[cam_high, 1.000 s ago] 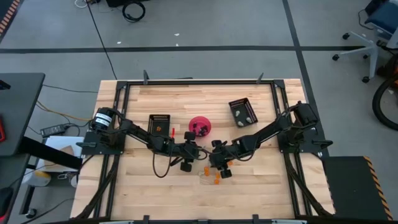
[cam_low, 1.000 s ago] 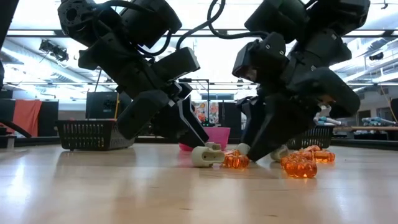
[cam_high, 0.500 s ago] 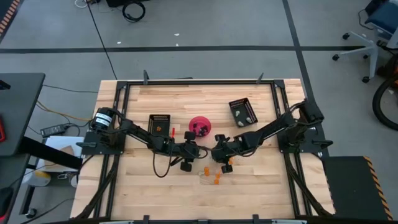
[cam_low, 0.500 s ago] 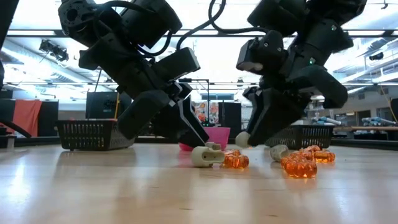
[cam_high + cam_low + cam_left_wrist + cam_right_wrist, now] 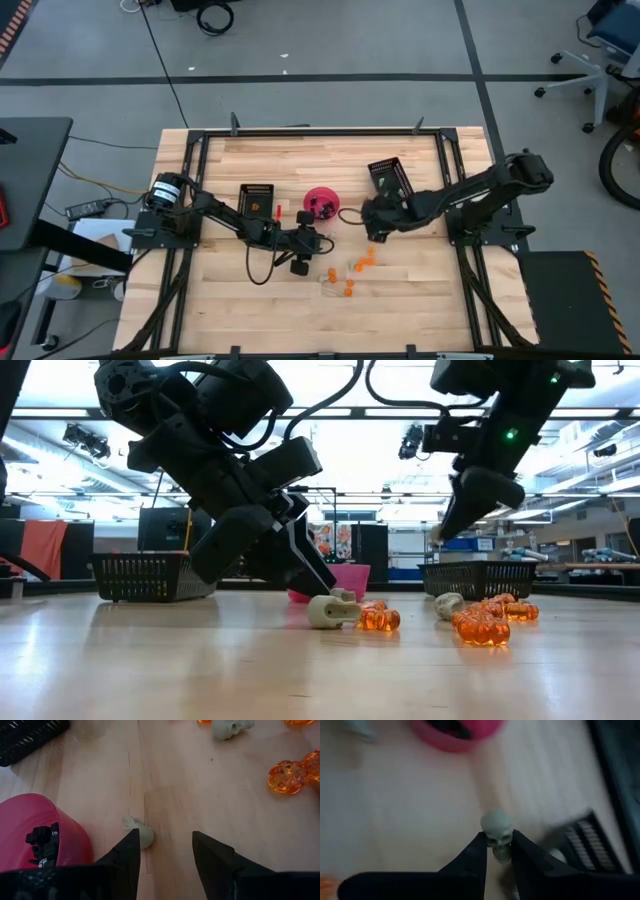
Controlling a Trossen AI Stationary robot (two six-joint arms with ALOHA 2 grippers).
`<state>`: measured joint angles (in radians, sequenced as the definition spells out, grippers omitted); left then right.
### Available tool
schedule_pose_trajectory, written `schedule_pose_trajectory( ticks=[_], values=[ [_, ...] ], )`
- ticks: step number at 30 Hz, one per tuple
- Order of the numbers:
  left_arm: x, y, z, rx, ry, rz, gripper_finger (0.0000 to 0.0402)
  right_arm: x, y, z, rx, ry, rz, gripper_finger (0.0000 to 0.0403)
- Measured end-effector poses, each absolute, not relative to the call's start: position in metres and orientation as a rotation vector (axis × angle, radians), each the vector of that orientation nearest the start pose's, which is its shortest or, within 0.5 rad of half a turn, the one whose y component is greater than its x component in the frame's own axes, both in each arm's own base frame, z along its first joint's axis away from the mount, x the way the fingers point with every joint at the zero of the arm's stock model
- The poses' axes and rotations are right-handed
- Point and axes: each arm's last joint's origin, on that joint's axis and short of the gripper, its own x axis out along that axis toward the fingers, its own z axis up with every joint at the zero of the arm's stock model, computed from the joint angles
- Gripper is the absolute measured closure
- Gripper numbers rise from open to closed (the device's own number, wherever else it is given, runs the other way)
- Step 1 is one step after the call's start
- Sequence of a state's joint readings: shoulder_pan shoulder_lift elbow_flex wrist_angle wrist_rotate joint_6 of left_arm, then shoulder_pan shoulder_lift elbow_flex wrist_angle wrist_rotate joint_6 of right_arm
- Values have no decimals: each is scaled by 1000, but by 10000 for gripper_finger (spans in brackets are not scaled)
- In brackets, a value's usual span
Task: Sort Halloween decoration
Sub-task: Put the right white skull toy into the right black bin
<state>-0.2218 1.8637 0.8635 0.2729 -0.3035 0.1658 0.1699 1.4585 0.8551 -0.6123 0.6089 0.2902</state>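
The decoration is tiny trinkets. Orange ones (image 5: 363, 260) (image 5: 482, 628) and a whitish-grey skull (image 5: 449, 603) lie on the wooden table, and black ones (image 5: 42, 842) lie in the pink bowl (image 5: 321, 203). My right gripper (image 5: 374, 222) (image 5: 497, 851) is raised between the bowl and the right black tray (image 5: 390, 178), shut on a whitish-grey skull (image 5: 496, 827). My left gripper (image 5: 300, 264) (image 5: 162, 847) is open, low at the table near the bowl. A whitish toy hand lies on the wood by one of its fingertips. My right gripper pinches the whitish-grey skull by its lower part (image 5: 501, 849) between its two fingertips, and the rounded top sticks out past them. The skull is lifted clear of the table. My left gripper has one fingertip (image 5: 129, 845) right beside the small toy hand; I cannot tell whether they touch.
A second black tray (image 5: 256, 199) sits left of the bowl. Loose orange trinkets (image 5: 348, 288) lie toward the near edge. A black frame (image 5: 320, 131) runs round the table. Bare wood lies along the near side.
My right gripper has risen off the table with the skull between its fingers and moved toward the far right, away from the orange trinkets and toward the right black tray. The trinkets on the table have stayed where they were.
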Motion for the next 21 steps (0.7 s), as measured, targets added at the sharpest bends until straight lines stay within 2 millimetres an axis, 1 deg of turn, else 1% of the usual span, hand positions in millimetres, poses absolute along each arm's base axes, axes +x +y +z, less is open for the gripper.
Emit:
schedule_pose_trajectory(
  ticks=[5, 9, 15, 21],
  values=[
    [344, -69, 119, 348, 709, 20, 251, 243, 8, 196, -156, 1112, -697, 326],
    [344, -69, 119, 348, 709, 20, 251, 234, -7, 194, -107, 1187, -774, 326],
    [344, -69, 119, 348, 710, 19, 251, 229, -19, 186, -41, 1243, -784, 321],
    [344, -69, 119, 348, 710, 19, 251, 225, -25, 180, 7, 1279, -767, 288]
  ],
)
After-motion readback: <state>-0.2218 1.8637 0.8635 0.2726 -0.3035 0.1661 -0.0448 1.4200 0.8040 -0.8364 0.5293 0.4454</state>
